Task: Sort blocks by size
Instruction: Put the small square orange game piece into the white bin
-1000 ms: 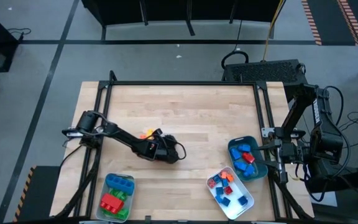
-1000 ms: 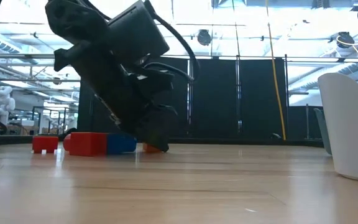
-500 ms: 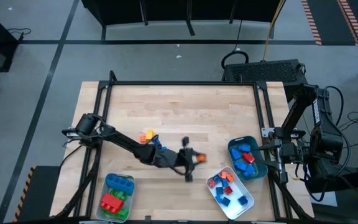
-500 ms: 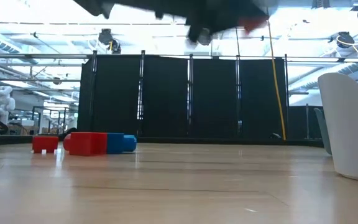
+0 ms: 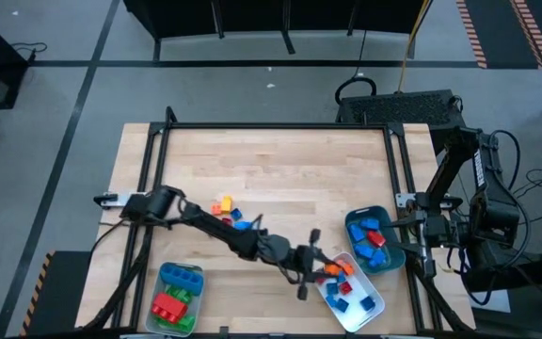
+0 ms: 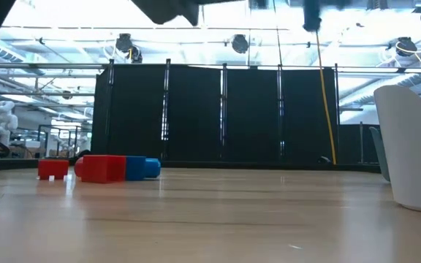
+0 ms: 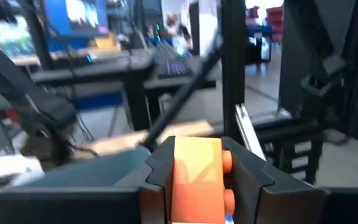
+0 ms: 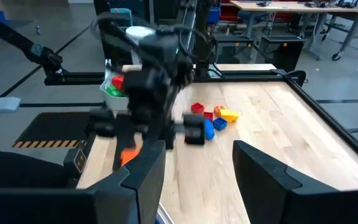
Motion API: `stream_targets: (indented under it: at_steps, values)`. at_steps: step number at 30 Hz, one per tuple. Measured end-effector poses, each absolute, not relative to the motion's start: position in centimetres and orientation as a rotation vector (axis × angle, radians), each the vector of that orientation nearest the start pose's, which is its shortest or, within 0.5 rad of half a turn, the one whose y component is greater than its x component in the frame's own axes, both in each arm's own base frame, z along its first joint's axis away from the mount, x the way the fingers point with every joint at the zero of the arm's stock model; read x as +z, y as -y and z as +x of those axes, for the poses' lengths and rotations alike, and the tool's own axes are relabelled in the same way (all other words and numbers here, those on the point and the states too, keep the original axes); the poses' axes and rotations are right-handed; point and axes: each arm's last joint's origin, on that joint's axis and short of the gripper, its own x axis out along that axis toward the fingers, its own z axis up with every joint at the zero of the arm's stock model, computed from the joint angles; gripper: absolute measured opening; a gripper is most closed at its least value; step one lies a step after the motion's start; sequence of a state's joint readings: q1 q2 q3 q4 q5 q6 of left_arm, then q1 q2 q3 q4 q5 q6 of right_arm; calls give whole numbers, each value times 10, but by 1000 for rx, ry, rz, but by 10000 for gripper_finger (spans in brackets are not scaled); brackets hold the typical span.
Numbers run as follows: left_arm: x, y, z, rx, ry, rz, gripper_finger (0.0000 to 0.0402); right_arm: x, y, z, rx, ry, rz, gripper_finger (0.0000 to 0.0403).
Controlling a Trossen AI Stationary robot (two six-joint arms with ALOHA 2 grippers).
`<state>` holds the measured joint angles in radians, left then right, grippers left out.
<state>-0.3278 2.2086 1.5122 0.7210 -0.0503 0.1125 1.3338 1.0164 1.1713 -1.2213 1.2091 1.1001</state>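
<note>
1. The left gripper (image 5: 320, 266) is stretched over the tabletop (image 5: 280, 169) toward the front right corner, pinching an orange block (image 7: 196, 180) over the white tray (image 5: 376, 312).
2. The right gripper (image 8: 194, 180) waits at the right edge by the teal tray (image 5: 349, 226), fingers spread.
3. Loose blocks (image 5: 230, 213) lie left of centre; more fill the front left tray (image 5: 163, 274).

Three trays (image 5: 381, 265) of blocks (image 5: 371, 237), two arms, one claw-held orange block (image 7: 196, 180).

Overhead looking down, low level, wrists forward
</note>
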Motion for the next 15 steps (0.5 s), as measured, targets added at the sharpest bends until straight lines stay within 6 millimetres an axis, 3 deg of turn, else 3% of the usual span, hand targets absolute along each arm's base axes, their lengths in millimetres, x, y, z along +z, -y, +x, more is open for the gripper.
stream_targets:
  at_steps: [6, 10, 15]
  values:
    - [181, 165, 495, -278, -1, 114, 101, 357, -141, 62, -65, -316, 89, 171]
    - [166, 166, 502, -274, -26, 118, 155, 357, -141, 62, -65, -316, 86, 171]
    - [166, 159, 504, -260, -57, 124, 213, 357, -141, 62, -64, -317, 81, 171]
